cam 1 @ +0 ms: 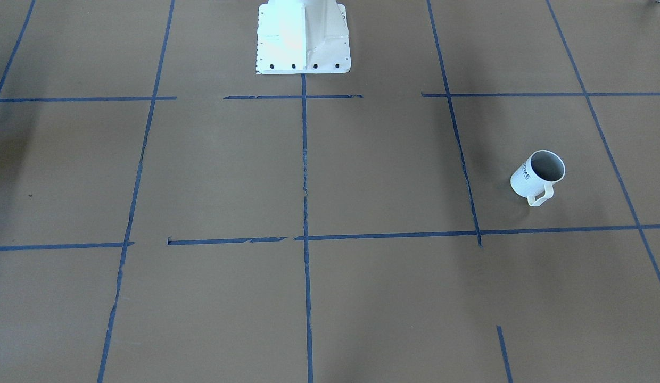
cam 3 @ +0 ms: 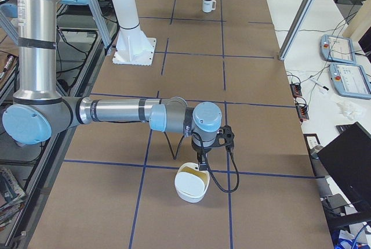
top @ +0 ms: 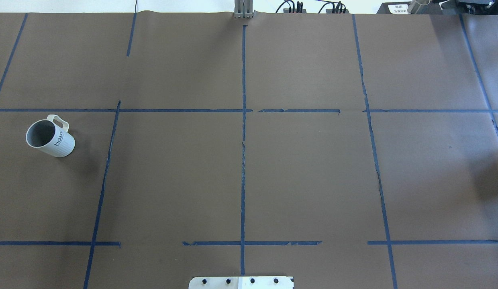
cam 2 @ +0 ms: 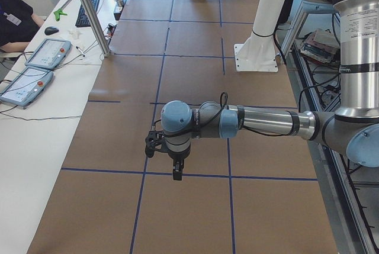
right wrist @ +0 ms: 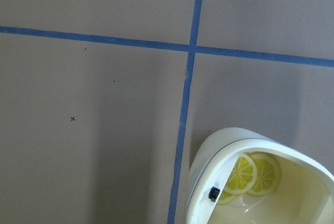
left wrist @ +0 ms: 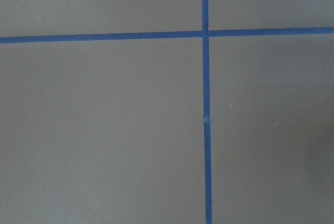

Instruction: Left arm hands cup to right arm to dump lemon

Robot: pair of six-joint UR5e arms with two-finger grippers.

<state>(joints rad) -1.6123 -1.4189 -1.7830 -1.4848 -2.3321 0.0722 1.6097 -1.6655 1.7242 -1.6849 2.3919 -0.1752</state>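
The cup (cam 1: pixel 537 175) stands upright on the brown table, handle toward the operators' side; it also shows in the overhead view (top: pixel 50 138) and far off in the exterior right view (cam 3: pixel 207 4). Its inside looks grey, and no lemon shows in it. The left gripper (cam 2: pixel 176 171) hangs over the table's left end; the arm hides the cup there, and I cannot tell whether the gripper is open or shut. The right gripper (cam 3: pixel 201 159) hangs just above the rim of a white bowl (cam 3: pixel 190 186); I cannot tell its state either. The left wrist view holds only table and tape.
The white bowl (right wrist: pixel 229 135) holds yellow citrus slices (right wrist: pixel 254 174). The white pedestal (cam 1: pixel 303 37) stands mid-table on the robot's side. A side bench with tablets (cam 2: pixel 47 52), a metal post (cam 2: pixel 89 11) and a seated person (cam 2: pixel 15 14) lie beyond the table.
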